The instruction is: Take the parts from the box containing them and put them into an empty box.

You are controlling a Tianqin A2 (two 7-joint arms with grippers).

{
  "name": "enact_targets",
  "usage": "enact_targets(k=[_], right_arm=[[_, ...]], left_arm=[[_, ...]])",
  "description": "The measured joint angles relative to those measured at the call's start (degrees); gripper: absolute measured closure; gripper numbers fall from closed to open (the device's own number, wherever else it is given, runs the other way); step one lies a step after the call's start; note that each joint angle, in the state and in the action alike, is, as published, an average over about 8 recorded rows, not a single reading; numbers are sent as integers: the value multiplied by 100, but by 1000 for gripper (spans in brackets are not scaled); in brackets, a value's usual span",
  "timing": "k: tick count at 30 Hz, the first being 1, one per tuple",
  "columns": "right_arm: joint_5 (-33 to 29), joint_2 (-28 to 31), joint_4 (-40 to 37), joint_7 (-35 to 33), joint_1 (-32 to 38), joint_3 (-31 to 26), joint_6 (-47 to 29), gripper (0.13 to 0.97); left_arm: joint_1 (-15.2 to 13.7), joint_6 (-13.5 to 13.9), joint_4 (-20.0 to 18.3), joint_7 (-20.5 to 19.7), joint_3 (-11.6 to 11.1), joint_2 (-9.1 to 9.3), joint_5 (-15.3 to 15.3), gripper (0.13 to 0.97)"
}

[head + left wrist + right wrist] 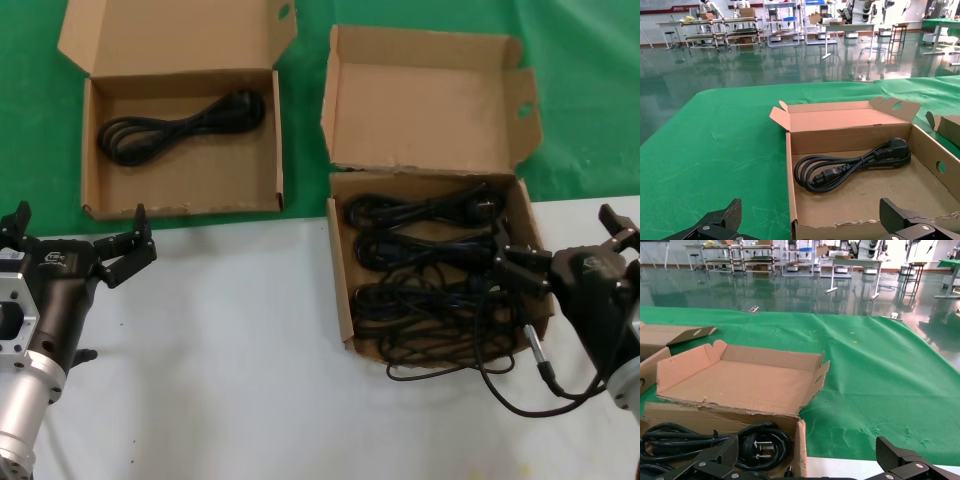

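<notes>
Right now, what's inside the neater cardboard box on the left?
One coiled black power cord lies inside the neater box; the floor around it is visible.

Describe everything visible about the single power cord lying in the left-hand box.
The power cord is thin, black and rubbery-looking, coiled into a long loose loop with a moulded plug at each end. It lies flat and diagonal on the floor of the open cardboard box on the green cloth, alone there. Neither tool touches it.
</notes>
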Motion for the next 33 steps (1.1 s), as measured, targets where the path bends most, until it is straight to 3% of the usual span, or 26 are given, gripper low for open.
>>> enact_targets(k=[33], right_arm=[[0,0,0,0,0,0,0,129]], left_arm=[[0,0,0,0,0,0,0,132]])
